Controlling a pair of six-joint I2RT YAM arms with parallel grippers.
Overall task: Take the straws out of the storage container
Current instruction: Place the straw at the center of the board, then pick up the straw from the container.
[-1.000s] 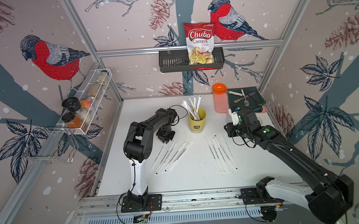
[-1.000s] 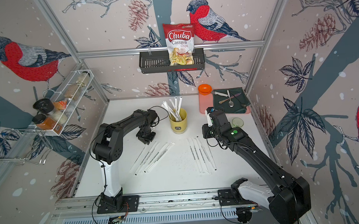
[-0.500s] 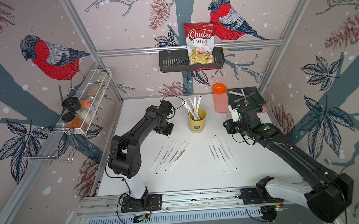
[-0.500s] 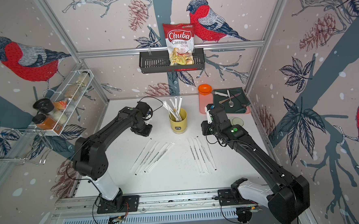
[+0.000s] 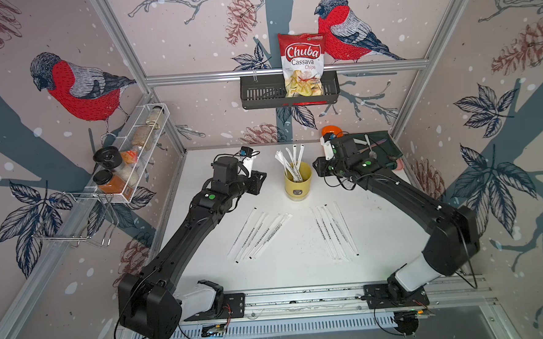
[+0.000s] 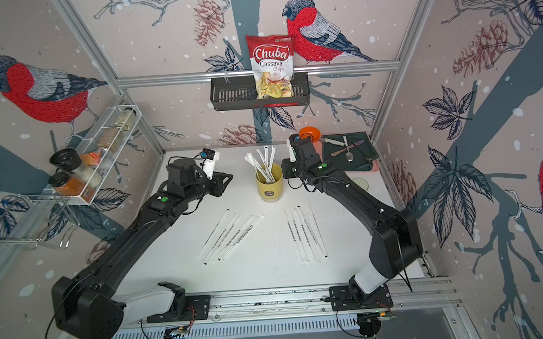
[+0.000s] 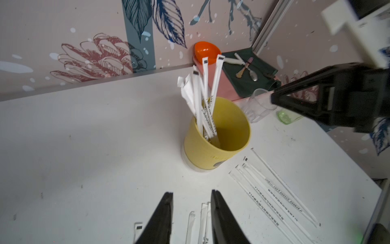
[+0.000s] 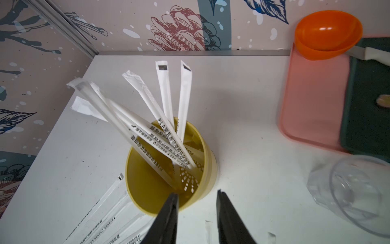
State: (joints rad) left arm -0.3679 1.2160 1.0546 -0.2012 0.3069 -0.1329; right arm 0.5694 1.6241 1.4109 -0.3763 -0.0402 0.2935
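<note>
Straws (image 8: 162, 135) are standing steeply in storage container (image 8: 147, 186), tips leaning away from right gripper (image 8: 197, 202), which is hovering at its rim, nearer than left gripper (image 7: 191, 211); both gaping, empty.

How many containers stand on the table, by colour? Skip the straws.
Yellow cup: 1
Clear glass: 1
Orange bowl: 1
Total: 3
Pale green round piece beside the glass: kind unclear, not counted.
</note>
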